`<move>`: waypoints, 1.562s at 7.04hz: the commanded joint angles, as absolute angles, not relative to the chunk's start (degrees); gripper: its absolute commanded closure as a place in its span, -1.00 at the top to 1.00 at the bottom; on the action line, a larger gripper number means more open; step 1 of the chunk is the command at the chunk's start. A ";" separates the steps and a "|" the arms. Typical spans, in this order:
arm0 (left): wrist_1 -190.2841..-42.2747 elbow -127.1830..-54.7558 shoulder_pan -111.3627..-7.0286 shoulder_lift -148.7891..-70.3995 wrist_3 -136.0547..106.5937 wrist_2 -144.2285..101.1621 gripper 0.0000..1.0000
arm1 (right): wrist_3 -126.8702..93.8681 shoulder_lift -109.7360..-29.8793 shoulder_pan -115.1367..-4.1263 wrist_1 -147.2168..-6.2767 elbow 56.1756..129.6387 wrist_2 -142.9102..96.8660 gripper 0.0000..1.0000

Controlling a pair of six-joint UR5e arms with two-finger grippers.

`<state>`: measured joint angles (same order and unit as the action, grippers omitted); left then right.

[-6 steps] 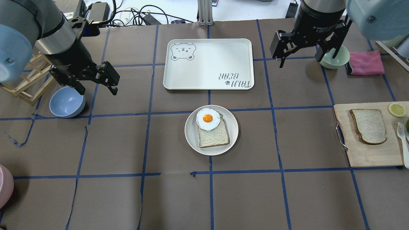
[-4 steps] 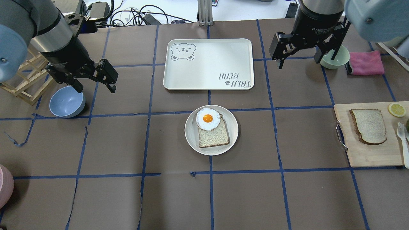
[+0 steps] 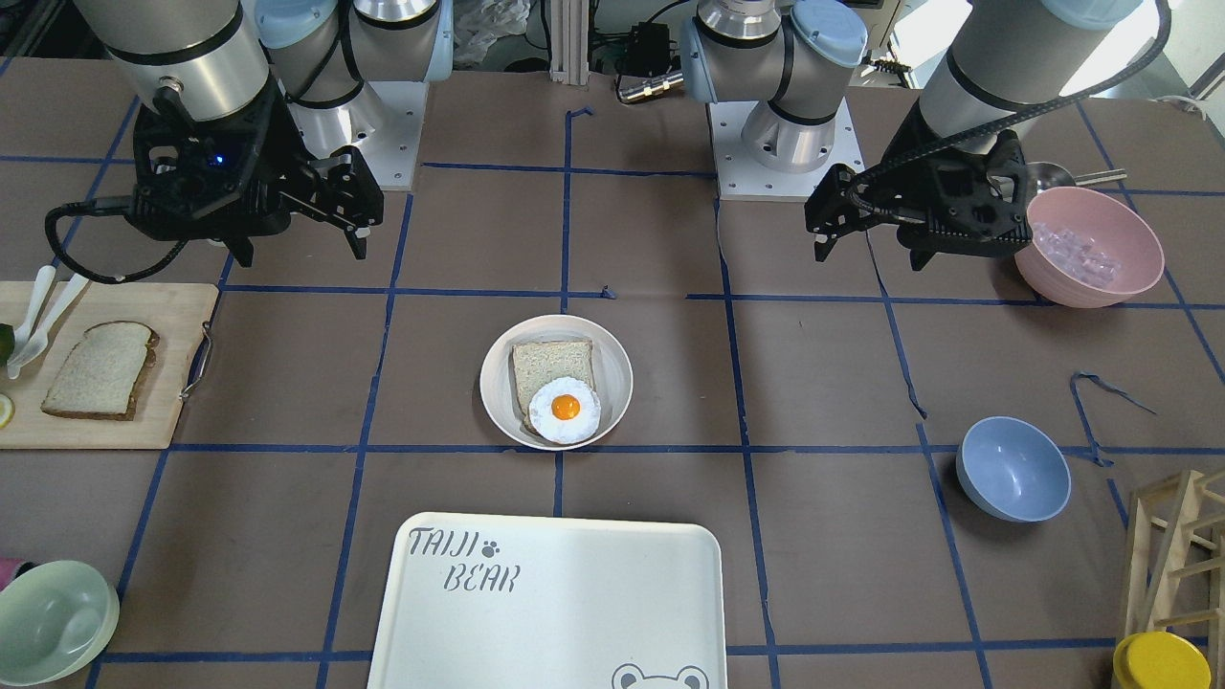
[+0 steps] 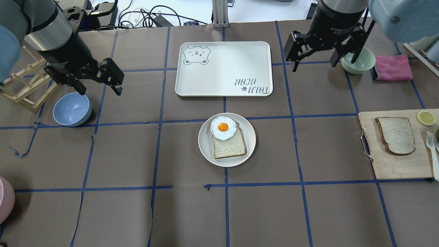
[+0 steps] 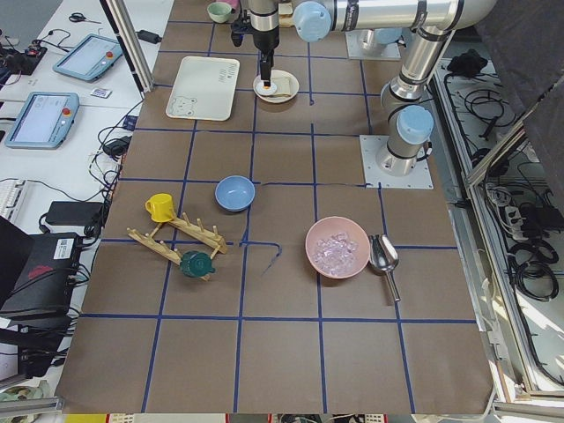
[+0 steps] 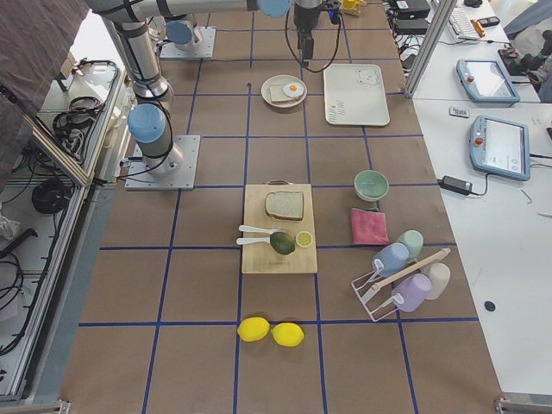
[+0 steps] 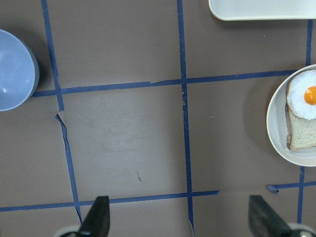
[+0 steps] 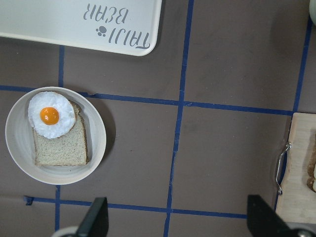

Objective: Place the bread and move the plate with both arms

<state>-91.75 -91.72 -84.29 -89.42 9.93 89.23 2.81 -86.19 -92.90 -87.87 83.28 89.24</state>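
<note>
On the cutting board at the robot's right, the bread lay flat, well apart from the plate; the left gripper and right gripper hung spread and empty. So flat a slice might skid from a pinch, or slide off the egg

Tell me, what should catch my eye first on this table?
A fried egg sits on a square bread slice on the round plate at the table's centre. To either side hang the left gripper and right gripper, both open and empty. The dark-crusted bread lies on a cutting board at the robot's right.
</note>
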 commanded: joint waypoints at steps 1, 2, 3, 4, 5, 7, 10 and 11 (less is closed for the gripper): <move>-91.76 -91.84 -84.29 -89.56 9.93 89.30 1.00 | 2.81 -86.04 -92.64 -88.07 82.53 89.21 1.00; -91.76 -92.02 -84.29 -89.56 9.93 89.47 1.00 | 2.46 -86.13 -92.72 -87.89 82.62 89.73 1.00; -91.76 -92.02 -84.29 -89.65 10.02 89.47 1.00 | 2.63 -86.48 -92.72 -87.28 82.88 92.00 1.00; -91.76 -92.28 -84.29 -89.56 10.02 89.47 1.00 | 2.64 -86.22 -92.72 -87.71 83.05 94.89 1.00; -91.76 -92.29 -84.29 -89.65 10.02 89.47 1.00 | 2.55 -86.22 -92.72 -87.89 83.06 94.31 1.00; -91.76 -92.29 -84.29 -89.65 10.02 89.47 1.00 | 1.50 -86.14 -92.90 -87.37 82.97 93.87 1.00; -91.93 -92.46 -84.29 -89.74 10.19 89.73 1.00 | -1.99 -85.87 -92.90 -88.32 82.62 89.94 1.00; -91.76 -92.29 -84.29 -90.00 10.20 89.74 1.00 | -4.37 -85.87 -92.90 -88.24 82.79 89.56 1.00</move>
